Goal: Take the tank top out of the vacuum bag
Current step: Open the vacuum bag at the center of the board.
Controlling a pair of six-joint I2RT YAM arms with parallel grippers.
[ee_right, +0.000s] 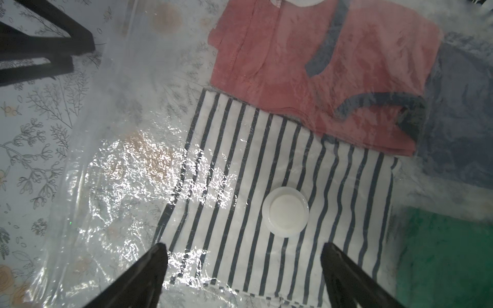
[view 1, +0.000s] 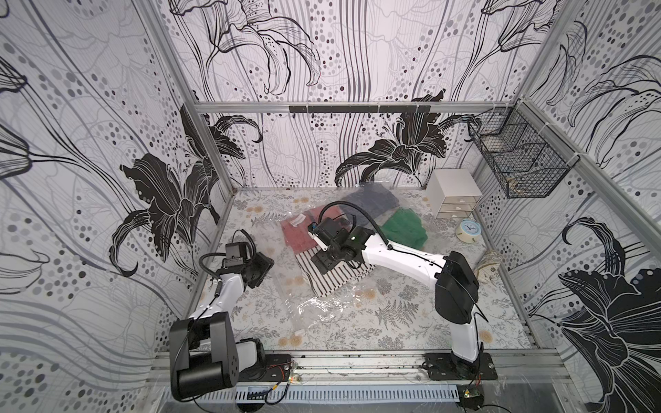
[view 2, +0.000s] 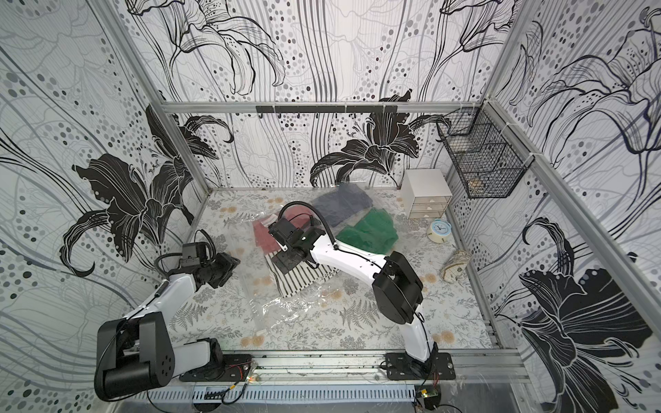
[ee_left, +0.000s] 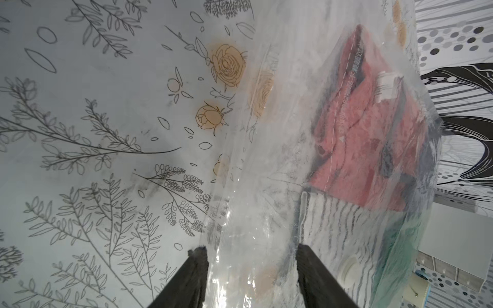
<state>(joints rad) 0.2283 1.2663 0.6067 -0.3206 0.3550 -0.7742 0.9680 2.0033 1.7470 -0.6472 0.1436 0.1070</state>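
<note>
A floral-print counter (view 1: 411, 321) is seen from above, with two robot arms reaching over one vacuum bag (view 1: 322, 307), a wide, clear, crinkly sack lying flat in the middle.

At the left, the left tool (ee_left: 250, 249) straddles the bag's left edge. Its jaws stand partly apart with a fold of film between them, and it cannot be told whether they pinch it.

Inside the bag lie four folded garments. From the left:
- one pink top with navy trim (ee_right: 320, 66), most likely the tank top, which overlaps the next piece
- one black-and-white striped piece (ee_right: 240, 160)
- one navy piece (view 1: 372, 200)
- one green piece (view 1: 404, 229)

One round white valve (ee_right: 285, 210) sits on the film over the stripes. The right tool (ee_right: 244, 245) hovers just above the stripes, jaws spread wide, grasping nothing.

The step in hand looks like opening the bag. To do it well, the left tool should catch only the upper layer of film and lift it so the mouth gapes. The right tool should enter through that mouth, not press through the plastic. It should take the pink top alone, since that top rests on the stripes.

Further right, outside the bag, the counter holds one white drawer unit (view 1: 454, 193), one small clock (view 1: 467, 230) and one seashell. One wire basket (view 1: 518, 161) hangs on the right wall.
</note>
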